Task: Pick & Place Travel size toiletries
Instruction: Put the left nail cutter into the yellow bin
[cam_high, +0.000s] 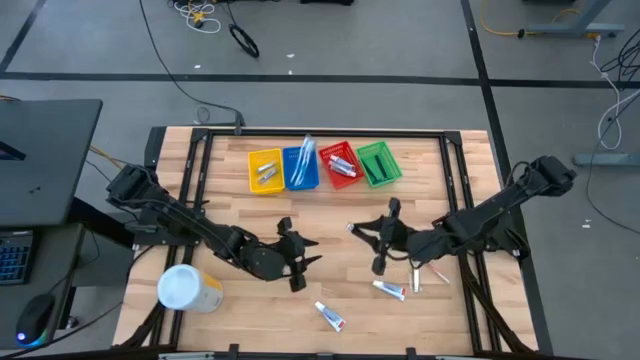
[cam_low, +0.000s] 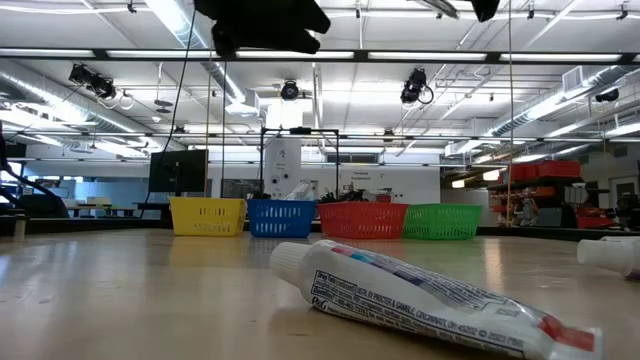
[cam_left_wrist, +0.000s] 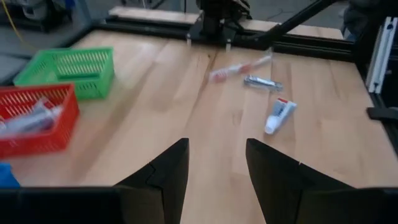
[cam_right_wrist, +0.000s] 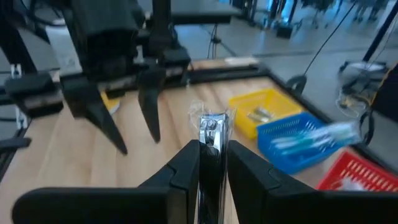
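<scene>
From above, four baskets sit at twelve o'clock on the wooden bench (cam_high: 330, 215): yellow (cam_high: 265, 170), blue (cam_high: 301, 167), red (cam_high: 341, 165), green (cam_high: 378, 164). Four toiletries lie loose near five o'clock, two of them tubes. The left tool (cam_high: 296, 262) hovers mid-bench. At table height, one tube (cam_low: 430, 296) fills the foreground; the workshop behind is hazy. The left wrist shows its fingers parted, empty. The right wrist shows the right tool (cam_right_wrist: 212, 163) clamped on a silvery sachet (cam_right_wrist: 212, 134).

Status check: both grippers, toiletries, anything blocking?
Right gripper shut on a silvery wrapped item, mid-table. Left gripper open, empty, facing it. Loose tubes remain on the table. Path to the baskets looks clear.
</scene>
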